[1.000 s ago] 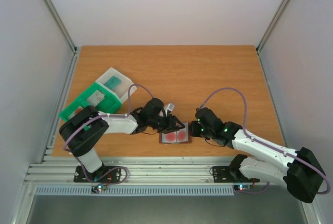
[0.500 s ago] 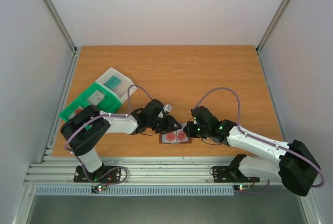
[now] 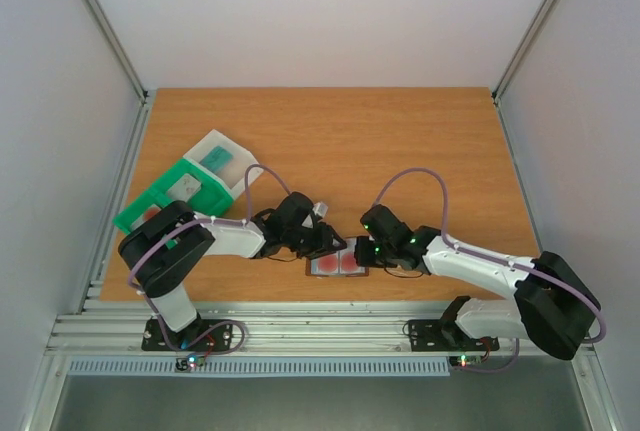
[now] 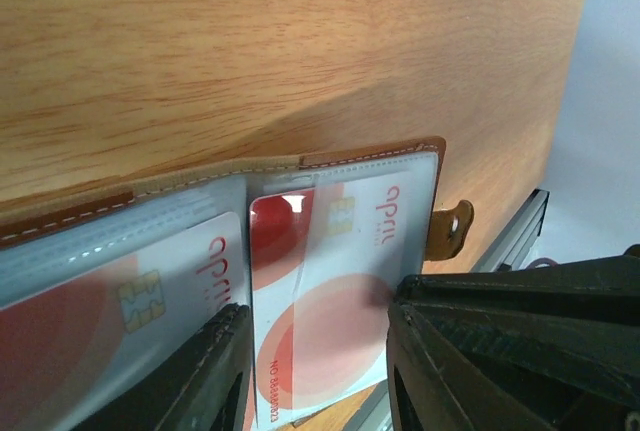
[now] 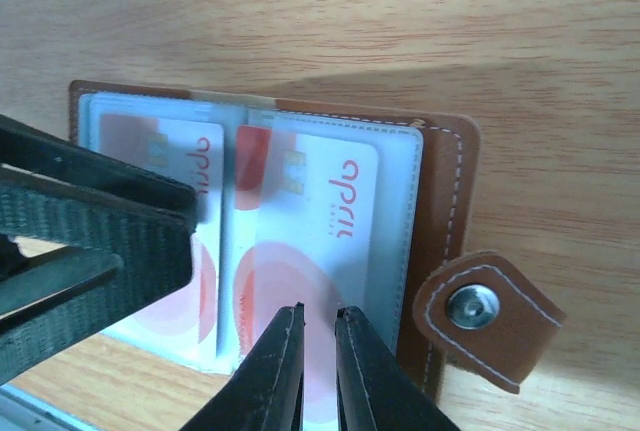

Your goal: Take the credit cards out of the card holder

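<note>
The brown card holder (image 3: 338, 263) lies open near the table's front edge, with clear sleeves inside. Two white credit cards with red round marks sit in its sleeves: one on the left half (image 5: 175, 166) and one on the right half (image 5: 330, 201). My left gripper (image 4: 320, 351) is open and low over the holder; its fingers (image 4: 200, 376) straddle the right card (image 4: 340, 281). My right gripper (image 5: 320, 311) hovers over the right card's lower part, its jaws only a narrow slit apart and holding nothing. The holder's snap tab (image 5: 480, 311) sticks out to the right.
A green compartmented tray (image 3: 165, 199) and a clear plastic box (image 3: 222, 163) with a teal flat piece in it stand at the left rear. An aluminium rail (image 3: 300, 326) runs along the table's front edge just below the holder.
My right arm has brought its gripper slightly left and lower over the holder's right half. My left gripper has stayed on the holder.
</note>
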